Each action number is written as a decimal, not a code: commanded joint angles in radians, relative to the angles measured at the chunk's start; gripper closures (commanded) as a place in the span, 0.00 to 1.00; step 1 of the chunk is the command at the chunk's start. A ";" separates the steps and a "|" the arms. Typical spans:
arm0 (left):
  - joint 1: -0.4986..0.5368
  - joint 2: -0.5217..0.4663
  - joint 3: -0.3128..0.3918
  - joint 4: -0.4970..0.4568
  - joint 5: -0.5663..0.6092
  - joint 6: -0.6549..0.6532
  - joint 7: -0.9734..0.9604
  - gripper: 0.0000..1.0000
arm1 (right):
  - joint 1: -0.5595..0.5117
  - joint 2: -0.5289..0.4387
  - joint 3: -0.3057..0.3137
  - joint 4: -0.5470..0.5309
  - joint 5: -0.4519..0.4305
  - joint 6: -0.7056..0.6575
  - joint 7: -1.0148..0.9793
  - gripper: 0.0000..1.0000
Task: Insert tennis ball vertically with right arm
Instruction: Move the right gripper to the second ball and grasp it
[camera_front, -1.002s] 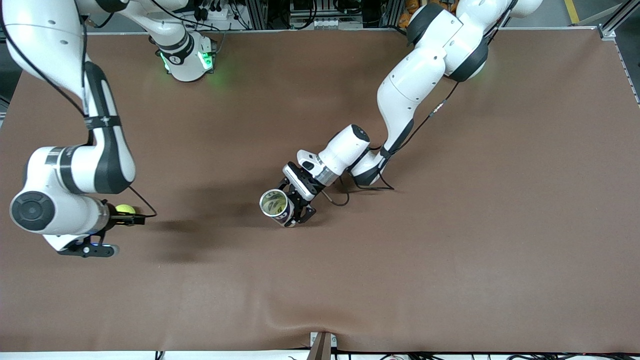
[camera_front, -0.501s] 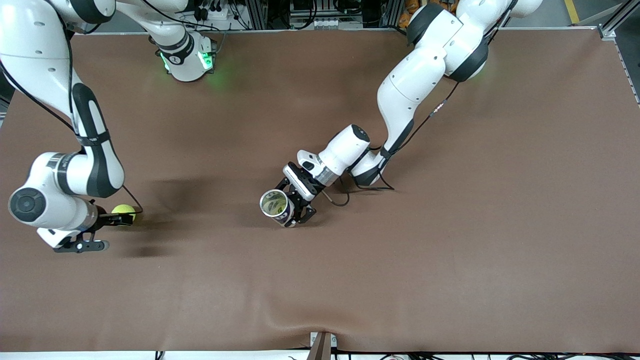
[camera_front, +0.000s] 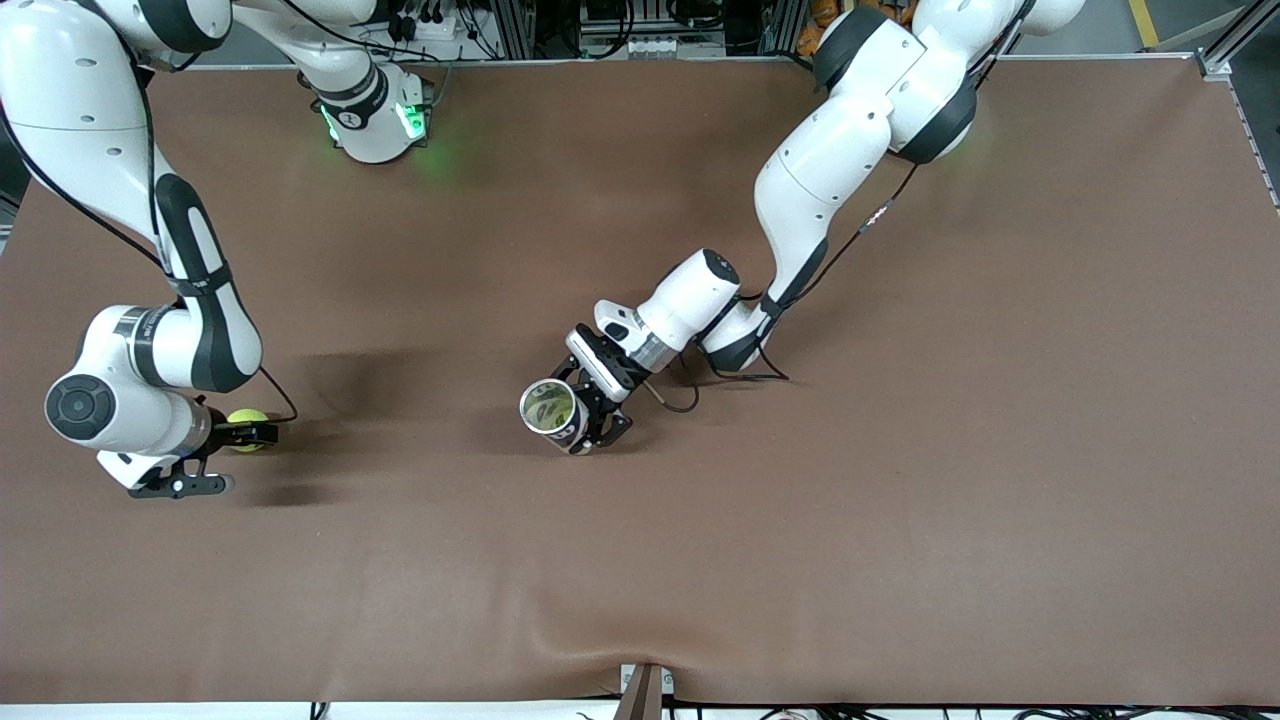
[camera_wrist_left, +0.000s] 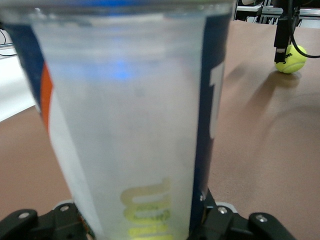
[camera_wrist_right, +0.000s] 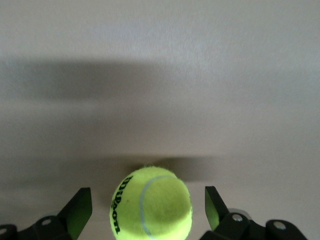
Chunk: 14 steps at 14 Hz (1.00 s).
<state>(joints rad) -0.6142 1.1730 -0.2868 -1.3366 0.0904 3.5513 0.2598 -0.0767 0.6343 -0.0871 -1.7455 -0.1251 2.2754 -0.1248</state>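
Yellow-green felt tennis ball (camera_wrist_right: 151, 202), black lettering

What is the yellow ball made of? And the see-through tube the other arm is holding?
The tennis ball looks covered in fuzzy yellow felt: its edge is hairy, with a pale curved seam and black lettering. It is probably rubber underneath, though that is hidden. The tube looks like clear, slightly cloudy plastic with a smooth shiny wall and a printed blue, white and orange label.

A wide table covered in a matte brown mat (camera_front: 900, 520) fills the scene, with soft shadows across its middle. Along its edge farthest from the front camera runs a silver aluminium frame (camera_front: 1235, 40) with tangled black cables (camera_front: 430, 20).
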 joint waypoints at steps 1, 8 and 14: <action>0.002 0.011 0.005 0.010 -0.004 0.004 0.001 0.19 | -0.028 -0.024 0.020 -0.052 -0.022 -0.004 -0.007 0.00; 0.007 0.011 0.005 0.010 -0.003 0.004 0.001 0.19 | -0.023 -0.030 0.021 -0.051 -0.019 -0.014 -0.007 0.78; 0.010 0.010 0.005 0.008 -0.001 0.004 0.001 0.19 | 0.021 -0.100 0.026 0.052 -0.016 -0.175 0.005 1.00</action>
<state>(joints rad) -0.6098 1.1730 -0.2859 -1.3366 0.0904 3.5514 0.2598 -0.0734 0.5901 -0.0710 -1.7333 -0.1251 2.1950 -0.1253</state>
